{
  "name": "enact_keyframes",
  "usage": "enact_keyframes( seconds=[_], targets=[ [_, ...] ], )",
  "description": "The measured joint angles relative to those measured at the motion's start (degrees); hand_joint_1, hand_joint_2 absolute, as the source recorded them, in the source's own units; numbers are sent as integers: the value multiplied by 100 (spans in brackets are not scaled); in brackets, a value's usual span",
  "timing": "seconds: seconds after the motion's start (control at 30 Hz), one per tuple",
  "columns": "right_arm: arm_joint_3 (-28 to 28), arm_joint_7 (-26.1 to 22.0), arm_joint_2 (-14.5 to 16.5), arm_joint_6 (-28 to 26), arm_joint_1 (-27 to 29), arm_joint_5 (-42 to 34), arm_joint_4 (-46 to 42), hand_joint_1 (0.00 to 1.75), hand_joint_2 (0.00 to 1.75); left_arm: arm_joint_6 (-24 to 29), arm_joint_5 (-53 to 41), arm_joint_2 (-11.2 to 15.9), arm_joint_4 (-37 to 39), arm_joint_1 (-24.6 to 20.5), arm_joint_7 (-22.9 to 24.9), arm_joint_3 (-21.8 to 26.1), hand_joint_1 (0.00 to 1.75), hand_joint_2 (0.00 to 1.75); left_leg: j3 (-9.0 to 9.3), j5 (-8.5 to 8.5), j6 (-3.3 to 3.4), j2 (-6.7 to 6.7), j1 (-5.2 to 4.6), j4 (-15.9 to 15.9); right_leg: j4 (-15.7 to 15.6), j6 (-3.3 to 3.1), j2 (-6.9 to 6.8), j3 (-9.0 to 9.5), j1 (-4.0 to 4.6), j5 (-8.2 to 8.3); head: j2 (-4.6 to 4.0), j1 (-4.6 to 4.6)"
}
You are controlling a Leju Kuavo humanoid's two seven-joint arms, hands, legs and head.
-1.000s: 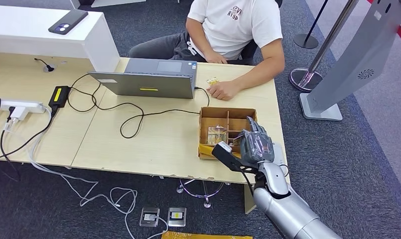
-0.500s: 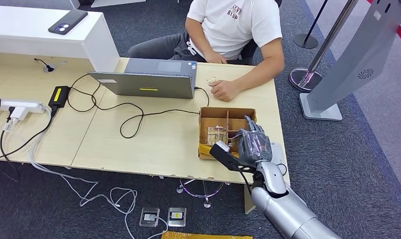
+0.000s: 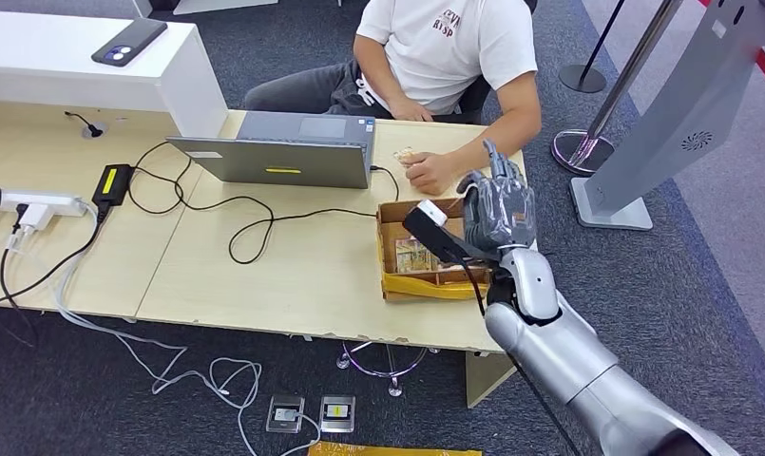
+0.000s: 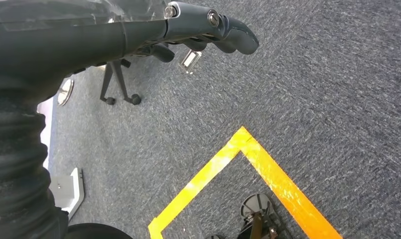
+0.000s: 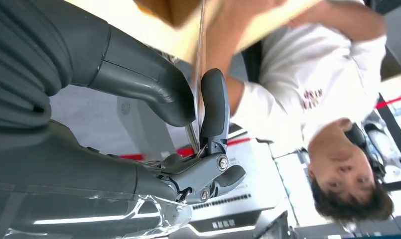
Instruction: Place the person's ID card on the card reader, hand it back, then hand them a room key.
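My right hand point(image 3: 497, 204) is raised over the far edge of the cardboard box point(image 3: 390, 282), close to the person's hand point(image 3: 433, 172). In the right wrist view a thin clear room key card point(image 5: 202, 55), seen edge on, is pinched between the thumb point(image 5: 138, 82) and a finger point(image 5: 214, 107). More clear cards point(image 3: 413, 253) lie in the box's compartments. The person's hand rests on the table over a small card point(image 3: 404, 153). My left hand point(image 4: 203, 25) hangs above the carpet and holds nothing.
A grey laptop point(image 3: 288, 150) with its cable stands on the wooden table point(image 3: 293, 275) to the left of the box. A power brick point(image 3: 113, 182) and a power strip point(image 3: 31, 204) lie at the far left. A phone point(image 3: 129, 41) rests on the white counter. A stanchion base point(image 3: 580, 152) stands to the right.
My right hand has lifted out of the box and moved up towards the person's hand. The person's hand has barely shifted.
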Motion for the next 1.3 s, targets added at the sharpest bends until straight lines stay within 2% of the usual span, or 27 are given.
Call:
enact_keyframes(
  seconds=[0.13,0.4,0.57,0.8,1.07,1.3],
  targets=[
    [-24,90,-17,130,-348,58,-274,175,175,0,11,-1,0,0,0,0,0,175,1,0,0,0,1,0,-1,-1,0,0,2,0,0,1],
    [-27,89,-35,157,-478,111,-503,175,175,-4,-8,-1,0,0,0,0,0,175,-1,0,0,1,2,0,-1,-1,-1,0,2,0,0,2],
    [10,108,-7,440,-671,71,-445,175,175,-24,-96,5,0,-1,0,0,0,175,-2,0,0,0,2,0,0,-1,-1,0,2,0,0,1],
    [122,110,153,639,-950,-33,72,175,175,-35,-196,23,-2,-2,0,0,0,175,-4,0,-1,-1,4,0,1,-1,-3,0,3,0,0,1],
    [263,154,360,779,-1357,-143,1139,175,175,-73,-304,62,-2,-1,0,0,0,175,-5,0,-1,-7,4,0,0,-1,-7,0,3,0,0,1],
    [343,293,448,847,-1464,-203,1778,175,175,-84,-310,83,-2,-1,7,0,0,175,-4,0,-1,-9,4,0,0,-1,-7,0,3,0,0,1]
  ],
)
